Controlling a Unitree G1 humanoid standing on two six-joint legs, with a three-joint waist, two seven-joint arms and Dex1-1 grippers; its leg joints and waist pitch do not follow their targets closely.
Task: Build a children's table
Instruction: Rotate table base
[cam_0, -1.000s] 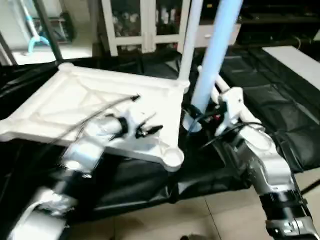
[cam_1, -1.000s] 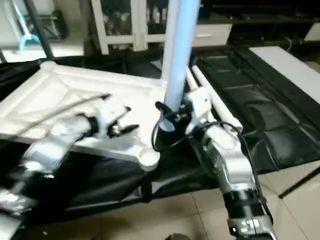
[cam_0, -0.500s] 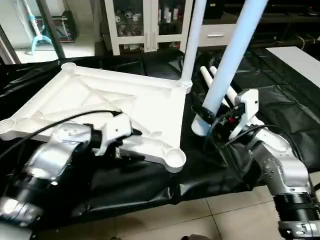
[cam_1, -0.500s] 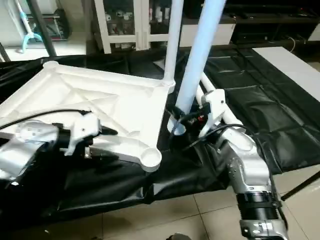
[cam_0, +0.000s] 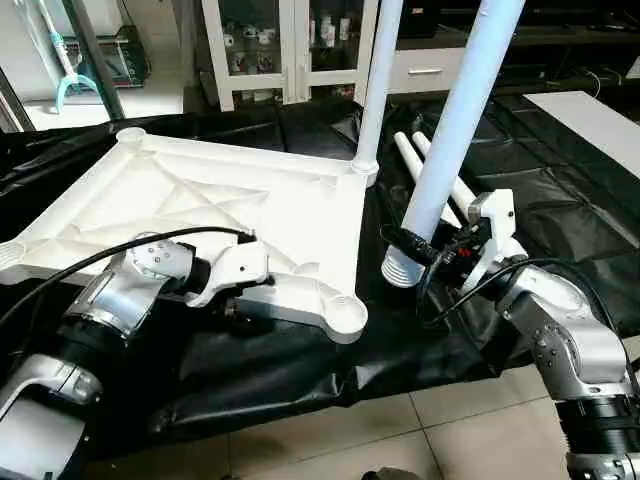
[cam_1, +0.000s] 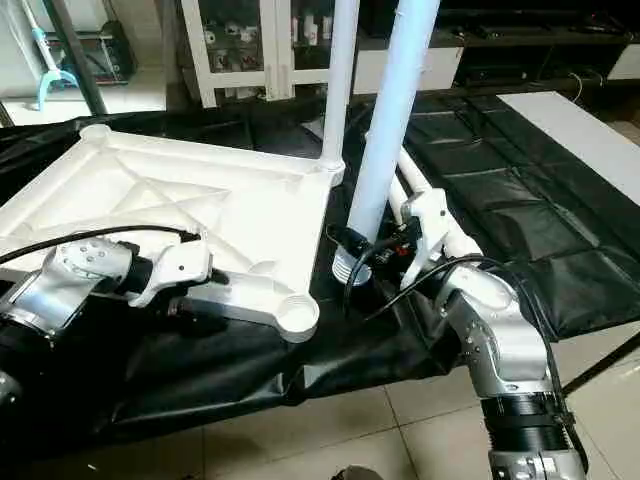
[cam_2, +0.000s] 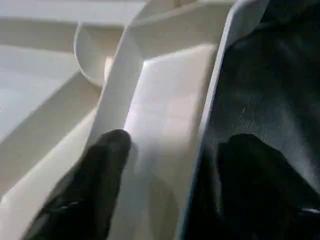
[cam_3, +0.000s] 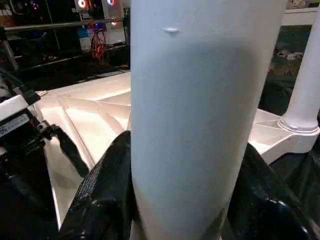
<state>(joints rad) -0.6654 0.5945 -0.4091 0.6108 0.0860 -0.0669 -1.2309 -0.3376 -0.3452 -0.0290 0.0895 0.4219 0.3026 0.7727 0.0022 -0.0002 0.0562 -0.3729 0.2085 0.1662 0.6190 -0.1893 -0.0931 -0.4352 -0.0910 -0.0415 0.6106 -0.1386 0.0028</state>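
The white tabletop (cam_0: 200, 200) lies underside up on a black sheet. One white leg (cam_0: 375, 80) stands in its far right corner socket. My right gripper (cam_0: 425, 245) is shut on a second leg (cam_0: 455, 120), which leans slightly. This leg's ribbed lower end (cam_0: 400, 270) hangs just above the sheet, right of the near right corner socket (cam_0: 345, 318). In the right wrist view both fingers (cam_3: 105, 195) clasp this leg (cam_3: 200, 100). My left gripper (cam_0: 238, 303) is open at the tabletop's near rim (cam_2: 205, 125), one finger (cam_2: 95, 180) inside it and one outside.
Two more white legs (cam_0: 432, 165) lie on the black sheet (cam_0: 560, 200) behind the held one. A white cabinet (cam_0: 290, 50) stands at the back and a white board (cam_0: 590, 120) at the far right. Tiled floor (cam_0: 400, 430) is at the front.
The camera has barely shifted. My left gripper came down from above the tabletop to its near rim. The held leg now stands a little steeper with its lower end lower.
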